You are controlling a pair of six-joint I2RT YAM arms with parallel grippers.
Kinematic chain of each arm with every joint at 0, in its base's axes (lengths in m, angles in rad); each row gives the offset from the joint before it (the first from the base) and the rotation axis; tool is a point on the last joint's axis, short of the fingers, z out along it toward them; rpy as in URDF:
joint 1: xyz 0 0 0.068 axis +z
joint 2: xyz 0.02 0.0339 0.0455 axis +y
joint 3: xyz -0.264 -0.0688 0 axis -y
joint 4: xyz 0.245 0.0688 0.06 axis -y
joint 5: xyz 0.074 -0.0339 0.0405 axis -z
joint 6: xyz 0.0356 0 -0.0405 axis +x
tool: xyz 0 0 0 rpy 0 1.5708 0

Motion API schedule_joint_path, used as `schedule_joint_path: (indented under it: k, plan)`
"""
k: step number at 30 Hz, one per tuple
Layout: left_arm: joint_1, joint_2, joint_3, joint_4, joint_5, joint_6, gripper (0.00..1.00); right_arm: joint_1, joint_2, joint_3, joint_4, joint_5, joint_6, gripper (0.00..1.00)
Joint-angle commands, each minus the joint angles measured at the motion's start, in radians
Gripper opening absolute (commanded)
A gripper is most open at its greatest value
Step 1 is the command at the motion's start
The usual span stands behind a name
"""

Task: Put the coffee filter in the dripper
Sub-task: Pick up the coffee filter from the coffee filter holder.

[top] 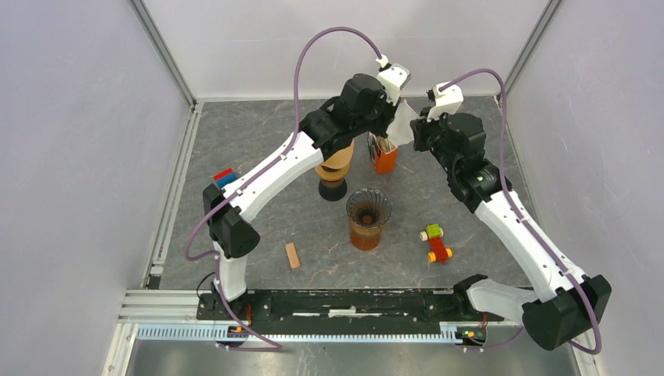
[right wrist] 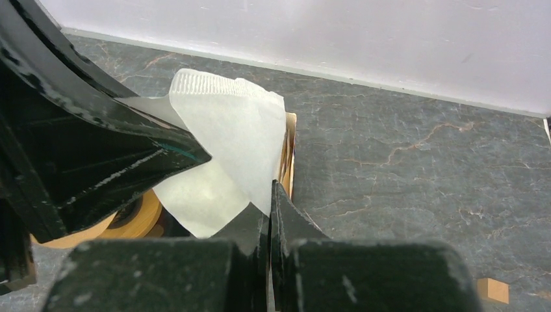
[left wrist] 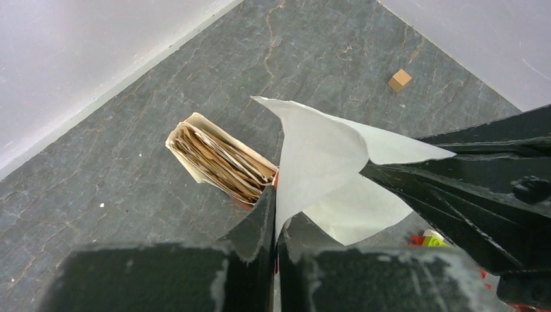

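Looking at where I'm at with this one: the coffee filter (left wrist: 318, 162) is up off the desk (top: 243, 125), pinched by both pincers at once. My left pincer (left wrist: 276, 198) is clamped tight on one edge of the white paper. The right pincer (right wrist: 270, 195) is clamped just as tight on another edge, so the two tips sit close together with the sheet between them. In the wrist views the paper looks partly unfolded, with flaps splaying away from each pincer, but I can't tell if it's opened into a proper cone.

Just below the pincers is the orange holder (top: 384, 160) with the stack of brown filters (left wrist: 221, 162) in it. I'd call the pick part done: one filter is out and looks clear of the stack. The dripper (top: 368, 207) sits on its amber glass (top: 366, 235), well apart from both pincers and back toward the arm bases. From overhead I see nothing in it.

My read is maybe halfway. What's left is getting the cone open, carrying it over the dripper, seating it inside and letting go. The part I'm nervous about is two pincers on thin paper, since pulling them apart could tear it.
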Motion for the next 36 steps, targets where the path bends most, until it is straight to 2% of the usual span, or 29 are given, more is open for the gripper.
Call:
schedule_joint_path:
  k: [1,8,20,27,30,36]
  plan:
    - [-0.004,-0.067,0.012,0.026,0.023,0.038,0.05,-0.005,-0.023,-0.009,0.029,-0.016,0.012,0.00]
    - [-0.003,-0.076,0.010,0.011,0.089,0.066,0.03,-0.008,-0.027,-0.019,0.049,-0.040,-0.023,0.02]
    - [-0.004,-0.154,-0.099,0.004,0.160,0.097,0.02,-0.011,-0.068,0.020,0.056,-0.258,-0.186,0.37]
    - [-0.004,-0.183,-0.137,0.012,0.194,0.122,0.02,-0.012,-0.086,0.075,-0.005,-0.304,-0.297,0.59]
    - [-0.004,-0.195,-0.145,0.014,0.225,0.139,0.02,-0.013,-0.095,0.081,-0.021,-0.327,-0.331,0.61]
    - [-0.004,-0.225,-0.178,0.022,0.255,0.175,0.02,-0.013,-0.113,0.089,-0.042,-0.306,-0.364,0.60]
